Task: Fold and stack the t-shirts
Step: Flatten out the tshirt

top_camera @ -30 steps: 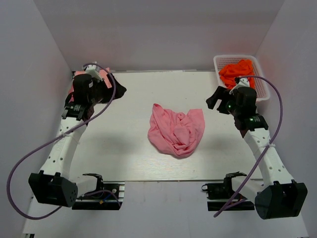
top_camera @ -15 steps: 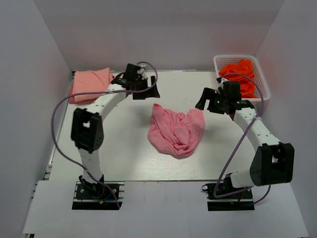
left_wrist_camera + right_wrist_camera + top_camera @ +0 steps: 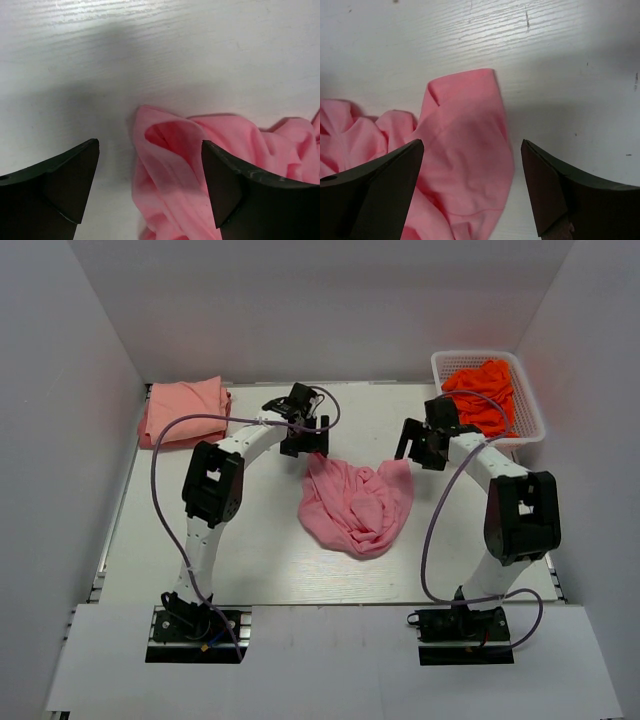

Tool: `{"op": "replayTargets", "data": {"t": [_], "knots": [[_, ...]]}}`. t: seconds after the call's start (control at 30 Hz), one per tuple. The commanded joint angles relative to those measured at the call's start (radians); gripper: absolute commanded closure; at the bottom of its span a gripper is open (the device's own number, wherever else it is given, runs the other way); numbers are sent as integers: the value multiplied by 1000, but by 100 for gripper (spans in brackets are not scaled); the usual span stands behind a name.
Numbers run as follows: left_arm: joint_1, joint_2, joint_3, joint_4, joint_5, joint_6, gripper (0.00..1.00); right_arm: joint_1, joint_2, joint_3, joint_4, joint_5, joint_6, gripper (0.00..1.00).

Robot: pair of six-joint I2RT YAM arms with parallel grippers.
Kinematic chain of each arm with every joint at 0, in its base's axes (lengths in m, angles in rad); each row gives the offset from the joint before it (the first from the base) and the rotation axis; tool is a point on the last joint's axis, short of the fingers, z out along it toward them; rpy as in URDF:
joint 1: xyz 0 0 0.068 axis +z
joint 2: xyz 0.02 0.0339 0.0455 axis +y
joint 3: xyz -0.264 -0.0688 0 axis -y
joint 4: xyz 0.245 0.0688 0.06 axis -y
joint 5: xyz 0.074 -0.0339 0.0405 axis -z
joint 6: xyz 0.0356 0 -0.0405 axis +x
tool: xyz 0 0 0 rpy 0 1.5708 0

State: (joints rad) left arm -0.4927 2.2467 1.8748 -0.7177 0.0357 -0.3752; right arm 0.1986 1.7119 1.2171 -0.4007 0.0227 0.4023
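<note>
Left tool (image 3: 149, 142) spread wide, hovering over upper left corner of rose pink t-shirt (image 3: 357, 505). Fabric edge sits between my fingers, not gripped. Cannot tell if tips touch cloth. Right tool (image 3: 471, 142) also wide, above same shirt's upper right corner, holding nothing. Shirt lies crumpled in heap at desk (image 3: 240, 530) centre. Salmon pink t-shirt (image 3: 183, 410) lies folded at far left corner, well apart. White basket (image 3: 531, 428) at far right, orange cloth (image 3: 480, 388) inside.
</note>
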Motion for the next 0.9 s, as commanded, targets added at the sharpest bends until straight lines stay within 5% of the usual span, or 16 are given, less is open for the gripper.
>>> {"op": "replayTargets", "data": {"t": [0.0, 0.2, 0.37, 0.5, 0.63, 0.87], "knots": [[5, 13, 43, 23, -5, -7, 9, 5, 51, 68, 22, 54, 47, 16], [5, 45, 52, 14, -13, -16, 45, 12, 163, 119, 31, 63, 66, 17], [5, 5, 14, 57, -4, -16, 100, 24, 236, 147, 46, 120, 64, 24], [5, -41, 1, 67, 18, -16, 100, 35, 256, 145, 51, 164, 75, 37], [5, -110, -42, 92, 29, -16, 100, 44, 239, 130, 71, 168, 63, 100], [25, -420, -140, 138, -63, -37, 100, 45, -18, 110, 143, 236, 24, 100]]}}
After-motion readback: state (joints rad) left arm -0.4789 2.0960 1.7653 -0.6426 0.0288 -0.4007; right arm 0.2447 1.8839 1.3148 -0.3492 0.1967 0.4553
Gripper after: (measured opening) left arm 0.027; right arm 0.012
